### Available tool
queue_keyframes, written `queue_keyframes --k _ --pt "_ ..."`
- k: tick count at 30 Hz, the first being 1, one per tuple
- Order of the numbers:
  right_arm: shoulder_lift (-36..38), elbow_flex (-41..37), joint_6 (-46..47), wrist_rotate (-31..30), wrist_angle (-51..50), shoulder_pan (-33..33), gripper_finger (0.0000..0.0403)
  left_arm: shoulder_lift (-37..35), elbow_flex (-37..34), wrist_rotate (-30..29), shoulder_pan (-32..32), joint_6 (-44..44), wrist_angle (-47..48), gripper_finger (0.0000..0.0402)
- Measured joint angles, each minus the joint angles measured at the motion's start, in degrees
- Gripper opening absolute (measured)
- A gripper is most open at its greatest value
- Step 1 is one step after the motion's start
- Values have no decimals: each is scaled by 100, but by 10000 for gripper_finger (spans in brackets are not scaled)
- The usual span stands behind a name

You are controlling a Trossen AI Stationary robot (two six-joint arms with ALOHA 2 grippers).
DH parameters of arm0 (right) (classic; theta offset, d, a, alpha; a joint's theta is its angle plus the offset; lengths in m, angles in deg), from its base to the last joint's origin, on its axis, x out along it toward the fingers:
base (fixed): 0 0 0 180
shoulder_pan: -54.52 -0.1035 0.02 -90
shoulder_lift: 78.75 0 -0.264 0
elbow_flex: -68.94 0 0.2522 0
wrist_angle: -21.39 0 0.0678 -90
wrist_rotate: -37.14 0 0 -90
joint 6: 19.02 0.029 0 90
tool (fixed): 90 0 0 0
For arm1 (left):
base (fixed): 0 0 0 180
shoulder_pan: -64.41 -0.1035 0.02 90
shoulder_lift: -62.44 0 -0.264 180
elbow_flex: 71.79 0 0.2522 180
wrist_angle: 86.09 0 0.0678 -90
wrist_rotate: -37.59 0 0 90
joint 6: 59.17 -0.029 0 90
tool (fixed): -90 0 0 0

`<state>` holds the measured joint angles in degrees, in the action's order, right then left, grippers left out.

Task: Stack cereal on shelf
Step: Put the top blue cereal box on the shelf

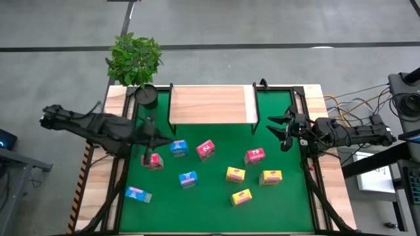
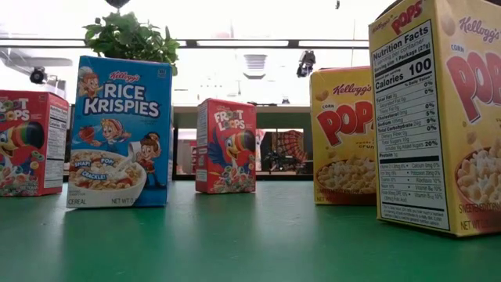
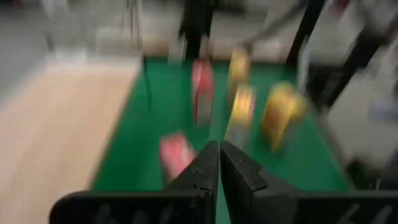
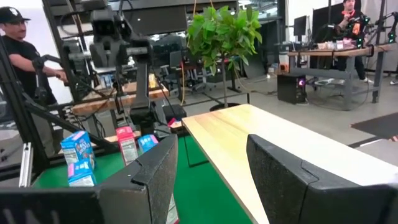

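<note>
Left gripper [image 1: 149,136]: jaws pressed together, nothing between them; hung over the green mat [image 1: 210,206], just beside a red box [image 1: 155,160] and a blue box [image 1: 178,148].
Right gripper [image 1: 279,132]: jaws apart, empty; stood near the right end of the shelf [image 1: 211,105].

Cereal: nine small boxes spread on the mat, none on the shelf. Three blue and one red lay toward the left; two further red boxes [image 1: 205,149] sat mid-mat; three yellow boxes [image 1: 235,174] grouped to the right. Shelf board bare, at the far edge of the mat.

Risks, as judged: closed left jaws descending could knock the red box over or push it into the blue one beside it; a box set too near the shelf edge could tip off.

Pose: left arm reached in from the left table edge, stretched high over the mat. Right arm entered from the right, wrist level, fingers pointing toward the shelf.

Other: potted plant [image 1: 135,60] beyond the far left corner.
</note>
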<state>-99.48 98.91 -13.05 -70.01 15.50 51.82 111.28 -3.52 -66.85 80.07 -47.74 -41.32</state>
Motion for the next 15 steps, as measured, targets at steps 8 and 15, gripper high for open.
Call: queue_keyframes --k 8,15 --pt "0 2 -8 -2 -40 0 183 1631 950 67 0 731 1782 0" --pt "0 2 -21 -4 -38 0 183 2796 1653 149 -45 998 3061 53"
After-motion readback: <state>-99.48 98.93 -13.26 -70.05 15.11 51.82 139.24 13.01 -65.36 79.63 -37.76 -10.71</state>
